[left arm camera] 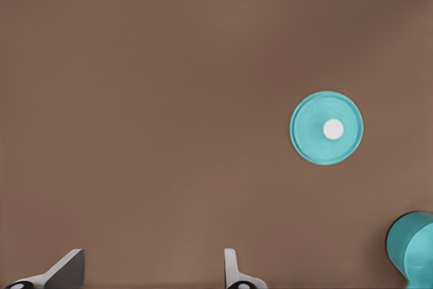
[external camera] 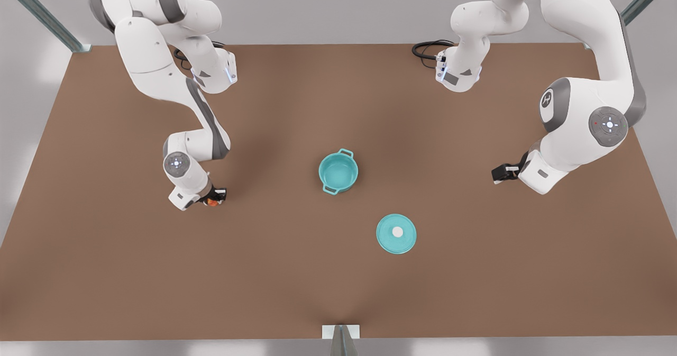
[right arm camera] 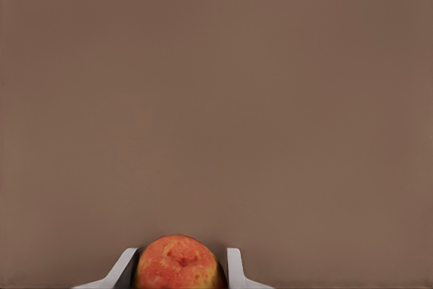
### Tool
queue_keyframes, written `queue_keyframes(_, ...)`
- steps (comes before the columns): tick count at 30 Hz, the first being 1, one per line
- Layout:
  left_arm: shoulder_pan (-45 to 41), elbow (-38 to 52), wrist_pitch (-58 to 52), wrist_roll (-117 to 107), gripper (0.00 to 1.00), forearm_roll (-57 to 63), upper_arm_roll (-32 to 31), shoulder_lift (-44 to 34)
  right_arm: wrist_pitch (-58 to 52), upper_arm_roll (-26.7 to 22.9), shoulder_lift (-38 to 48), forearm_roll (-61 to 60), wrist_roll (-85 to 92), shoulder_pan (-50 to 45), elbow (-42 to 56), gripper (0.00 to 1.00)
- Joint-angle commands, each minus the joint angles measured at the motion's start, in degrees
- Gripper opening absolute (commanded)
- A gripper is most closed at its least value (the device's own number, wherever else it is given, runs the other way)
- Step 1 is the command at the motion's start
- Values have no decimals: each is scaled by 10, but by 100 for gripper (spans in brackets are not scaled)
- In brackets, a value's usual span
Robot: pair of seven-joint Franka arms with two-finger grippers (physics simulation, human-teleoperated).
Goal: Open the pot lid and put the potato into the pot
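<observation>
Pressed between two pale fingertips in the right wrist view sits the potato (right arm camera: 179,262), orange-red over yellow, its lower part cut off by the frame edge. In the front view it is a tiny orange speck (external camera: 213,202) at the tip of the right gripper (external camera: 216,198), low over the brown table (external camera: 106,271) on the front view's left, largely hidden by the fingers that clamp it. Well apart, near the table's middle, stands the pot (external camera: 338,172), uncovered, its teal inside showing, one loop handle on each side. Near it, toward the front view's lower right, the pot lid (external camera: 396,233) lies flat on the table, white knob up. On the front view's right the left gripper (external camera: 500,173) hovers, its fingers spread wide with nothing between them; its wrist view cuts off the pot (left arm camera: 414,247) at a corner.
</observation>
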State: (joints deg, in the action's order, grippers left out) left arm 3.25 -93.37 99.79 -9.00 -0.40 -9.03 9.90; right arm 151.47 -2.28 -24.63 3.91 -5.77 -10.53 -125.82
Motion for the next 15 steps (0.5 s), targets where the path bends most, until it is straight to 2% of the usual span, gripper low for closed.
queue_keyframes(1, 0, 0, -1, 77, 100, 0, 0, -1, -17, 0, 4, 5, 1, 0, 0, 47)
queue_keyframes(5, -1, -2, -1, 77, 100, 0, 0, -1, -35, 9, 17, 5, 0, 0, 2, 45)
queue_keyframes(15, 0, -2, -1, 78, 100, 1, 0, -1, -80, 86, 63, 3, -6, -5, 54, 44)
